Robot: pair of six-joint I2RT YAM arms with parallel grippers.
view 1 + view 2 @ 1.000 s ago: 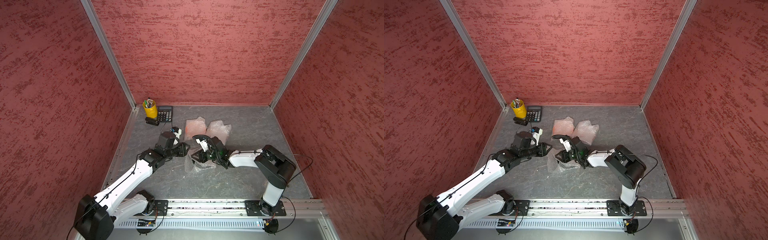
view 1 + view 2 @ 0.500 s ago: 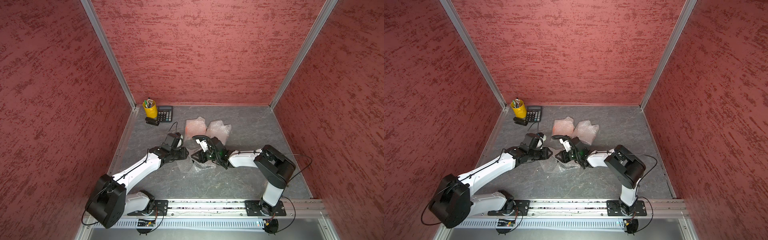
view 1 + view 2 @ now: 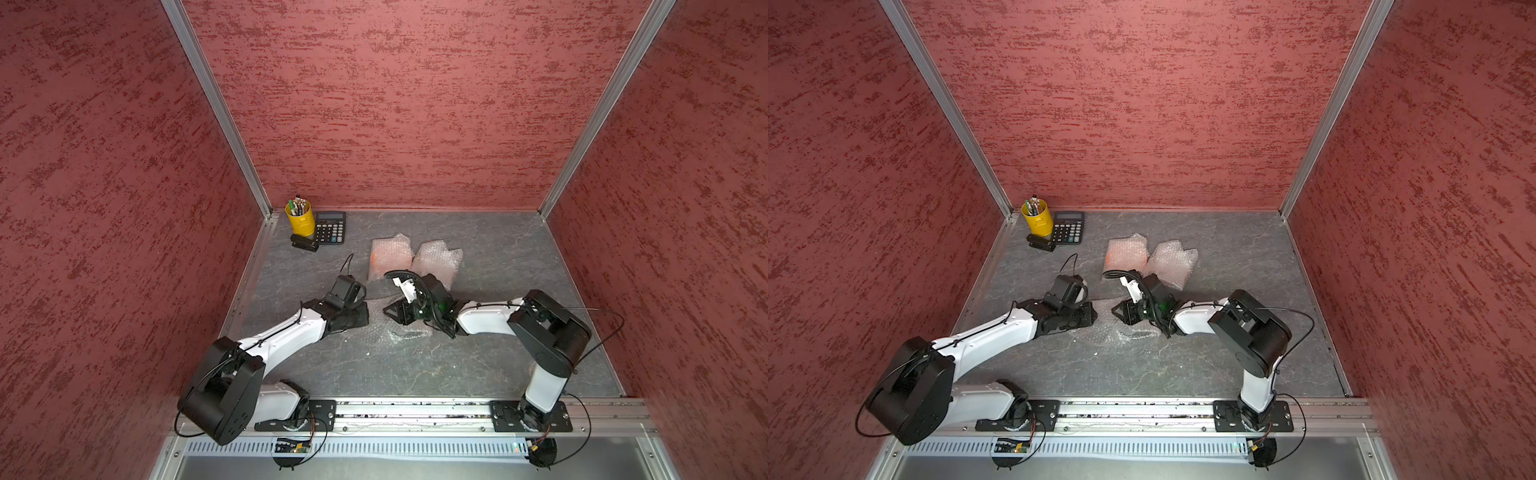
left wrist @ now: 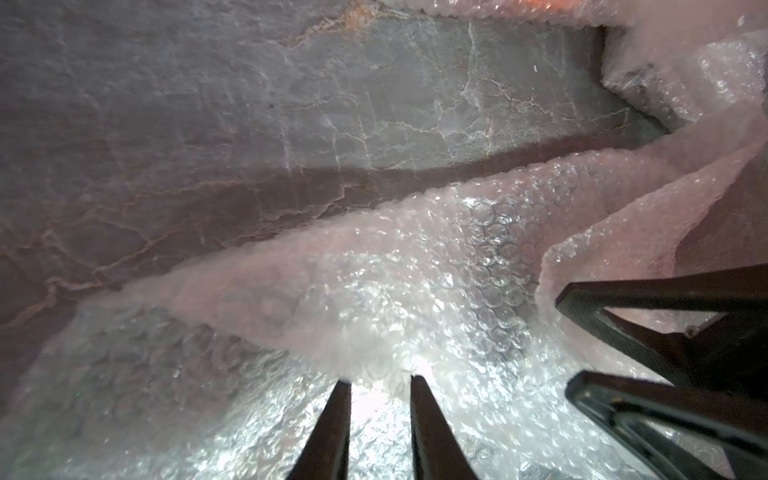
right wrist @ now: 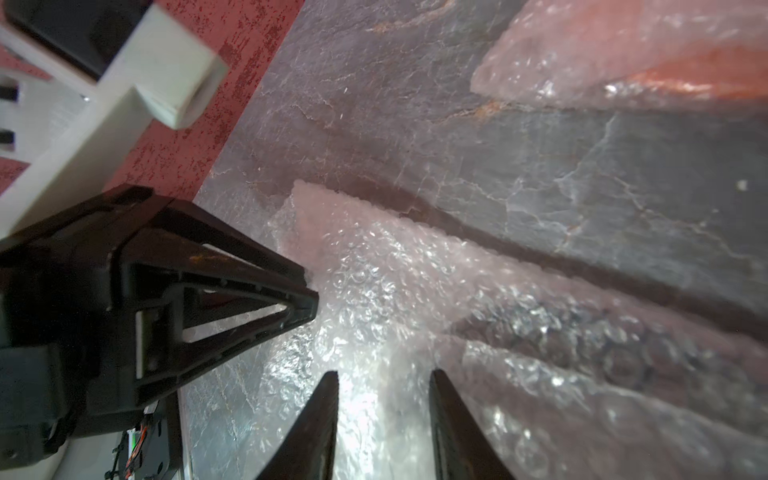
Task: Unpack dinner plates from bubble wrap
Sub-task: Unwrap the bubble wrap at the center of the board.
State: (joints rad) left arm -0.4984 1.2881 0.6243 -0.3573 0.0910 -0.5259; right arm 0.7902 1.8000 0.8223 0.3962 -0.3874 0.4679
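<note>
A loose sheet of bubble wrap (image 3: 395,330) lies crumpled on the grey table between my two grippers. In the left wrist view its far edge (image 4: 415,232) is lifted off the table. My left gripper (image 4: 380,380) stands narrowly open with a fold of the sheet at its fingertips. My right gripper (image 5: 384,376) faces it from the other side, part open over the same sheet. Behind them two wrapped bundles lie side by side. An orange plate (image 3: 386,259) shows through the left one, and the other bundle (image 3: 438,262) is whitish. No bare plate shows.
A yellow pencil cup (image 3: 300,217), a black calculator (image 3: 330,227) and a small black stapler (image 3: 304,243) stand in the back left corner. Red walls close three sides. The arms' mounting rail (image 3: 395,409) runs along the front.
My left arm has swung in and down to the loose sheet, and its jaws have narrowed. The right arm has stayed in place.
</note>
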